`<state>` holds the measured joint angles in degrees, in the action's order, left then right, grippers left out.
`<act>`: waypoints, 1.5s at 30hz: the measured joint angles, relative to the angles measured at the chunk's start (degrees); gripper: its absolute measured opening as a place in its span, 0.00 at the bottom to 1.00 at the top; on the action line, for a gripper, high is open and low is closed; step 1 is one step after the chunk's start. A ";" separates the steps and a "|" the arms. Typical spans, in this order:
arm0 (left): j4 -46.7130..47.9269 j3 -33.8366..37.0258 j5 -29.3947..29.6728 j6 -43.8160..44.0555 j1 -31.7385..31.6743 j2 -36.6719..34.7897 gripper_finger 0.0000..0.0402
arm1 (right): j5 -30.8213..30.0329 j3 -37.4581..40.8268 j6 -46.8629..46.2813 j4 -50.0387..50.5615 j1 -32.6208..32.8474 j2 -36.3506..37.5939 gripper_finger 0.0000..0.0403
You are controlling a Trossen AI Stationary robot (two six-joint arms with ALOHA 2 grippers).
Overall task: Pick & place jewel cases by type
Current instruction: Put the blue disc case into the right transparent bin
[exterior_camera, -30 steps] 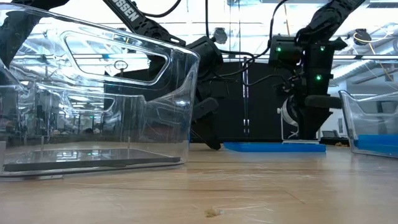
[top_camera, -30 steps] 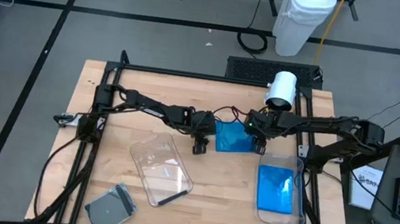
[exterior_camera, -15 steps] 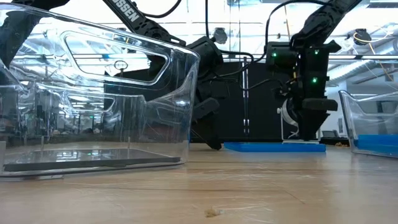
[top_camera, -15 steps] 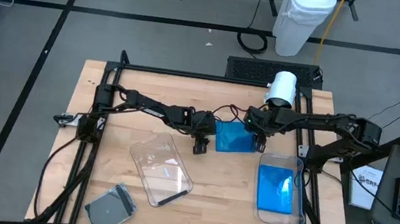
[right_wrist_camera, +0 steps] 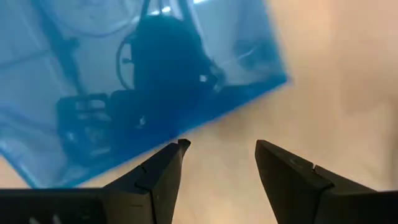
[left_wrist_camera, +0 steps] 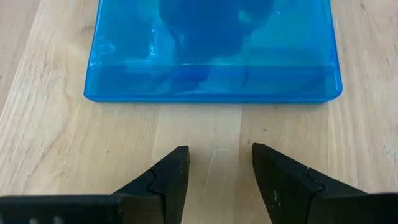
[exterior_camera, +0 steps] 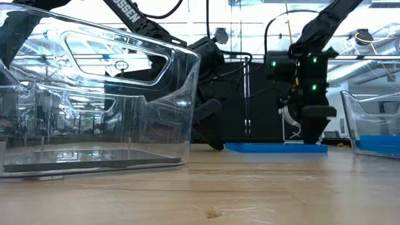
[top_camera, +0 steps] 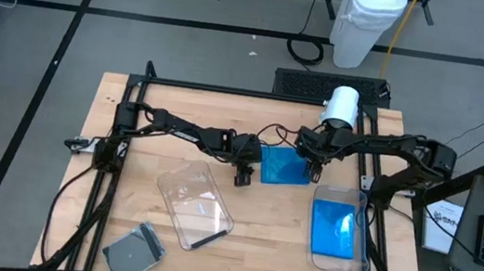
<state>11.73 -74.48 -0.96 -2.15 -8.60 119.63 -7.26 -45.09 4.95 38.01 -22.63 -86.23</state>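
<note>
Lying flat on the bare wooden table point(top_camera: 134, 103) near its middle, a bright blue jewel case point(top_camera: 280, 167) sits between the two grippers, held by neither. The left gripper point(top_camera: 241, 177) is just beside the case's left edge with its fingers parted and empty; in the left wrist view the case point(left_wrist_camera: 211, 53) lies just ahead of the fingertips point(left_wrist_camera: 177, 165), with bare wood showing between them. The right gripper point(top_camera: 314, 173) is at the case's right edge, also spread open with nothing between its fingers; the right wrist view shows the blue case point(right_wrist_camera: 124, 81) beyond the fingertips point(right_wrist_camera: 174, 155), apart from them. In the low view the case point(exterior_camera: 275, 147) is a thin blue slab on the tabletop, the right gripper point(exterior_camera: 310, 134) just above its right end.

Nearer the front right, a clear plastic tub point(top_camera: 364, 206) holds another blue jewel case point(top_camera: 337, 232). To the left of centre, a second clear tub point(top_camera: 181, 184) stands at an angle, with a dark case point(top_camera: 207, 241) inside at its near end. At the front left corner a grey jewel case point(top_camera: 135, 252) lies on the table, well apart from both arms.
</note>
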 joint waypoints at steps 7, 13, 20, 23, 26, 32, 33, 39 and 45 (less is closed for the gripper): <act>-1.47 0.02 -0.09 0.79 -0.04 0.04 0.45 | 2.61 0.25 2.83 -7.12 0.92 -2.85 0.49; -1.14 0.08 -0.45 0.76 -0.04 -0.02 0.45 | 1.87 0.10 4.80 -9.93 2.66 0.06 0.49; -0.22 0.13 -0.34 0.79 0.00 -0.15 0.45 | 1.06 -0.97 5.35 -9.03 4.57 4.96 0.49; -0.20 0.13 -0.38 0.76 0.00 -0.15 0.45 | 0.21 -1.07 4.82 -8.26 5.17 6.40 0.49; -0.20 0.13 -0.42 0.74 0.00 -0.15 0.45 | 0.02 -1.18 4.66 -8.02 5.66 7.51 0.49; 0.06 0.11 -0.49 0.59 0.00 -0.13 0.45 | -0.64 -1.26 4.35 -7.71 7.21 9.45 0.49; 0.20 0.07 -0.49 0.59 0.00 -0.15 0.45 | -0.64 -1.26 4.35 -7.71 7.35 9.80 0.49; 0.36 0.02 -0.49 0.61 0.00 -0.13 0.45 | -0.60 -1.37 3.48 -7.72 7.72 11.61 0.49; 0.39 0.00 -0.47 0.68 0.00 -0.13 0.45 | -0.12 -1.51 3.07 -8.19 7.76 13.68 0.49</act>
<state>12.12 -74.48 -1.43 -1.47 -8.60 119.50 -7.38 -46.60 8.02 29.82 -14.87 -72.55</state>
